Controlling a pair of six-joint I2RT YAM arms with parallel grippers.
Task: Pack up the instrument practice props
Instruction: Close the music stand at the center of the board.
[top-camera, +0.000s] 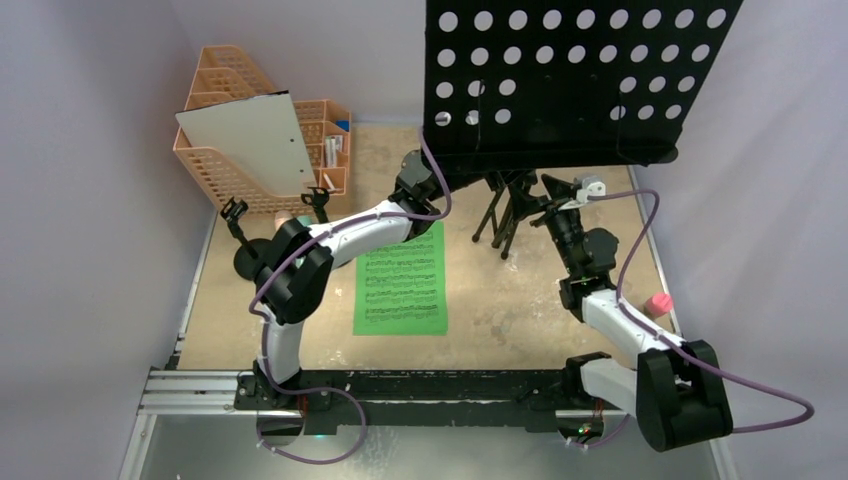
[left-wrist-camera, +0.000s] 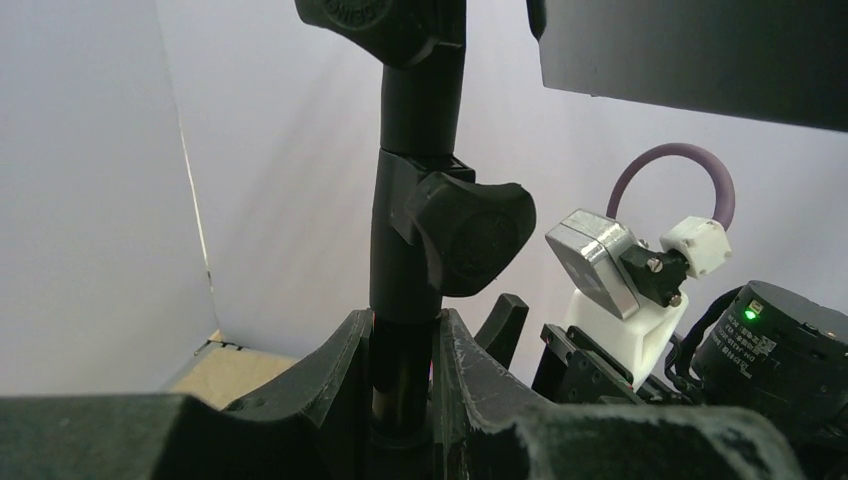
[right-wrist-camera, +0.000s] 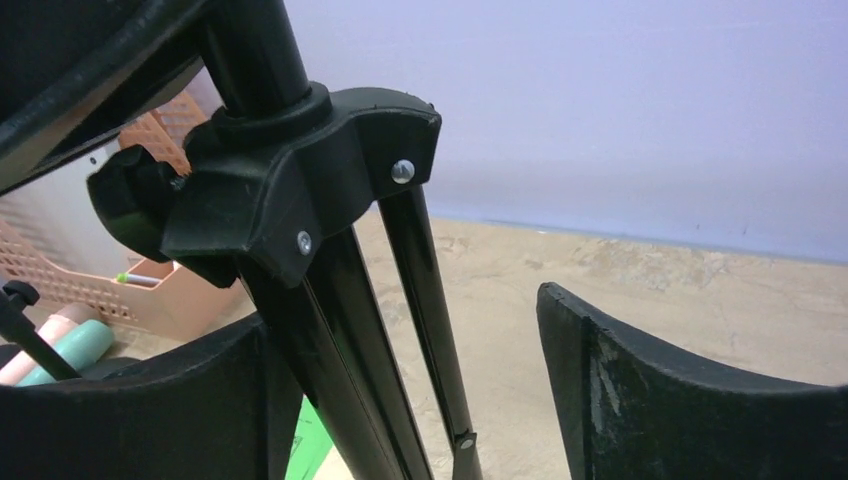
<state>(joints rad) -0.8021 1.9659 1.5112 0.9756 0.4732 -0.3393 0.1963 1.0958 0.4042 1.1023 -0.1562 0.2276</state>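
A black music stand (top-camera: 575, 75) rises upright at the back of the table (top-camera: 520, 300), its pole (left-wrist-camera: 410, 250) pinched between the jaws of the left gripper (left-wrist-camera: 400, 370), apparently to steady it. The right gripper (right-wrist-camera: 400, 320) has its jaws spread with the tripod legs (right-wrist-camera: 335, 340) between them, likely placed to fold them. A green music sheet (top-camera: 400, 280) and a pink toy microphone (top-camera: 657, 302) lie unpacked.
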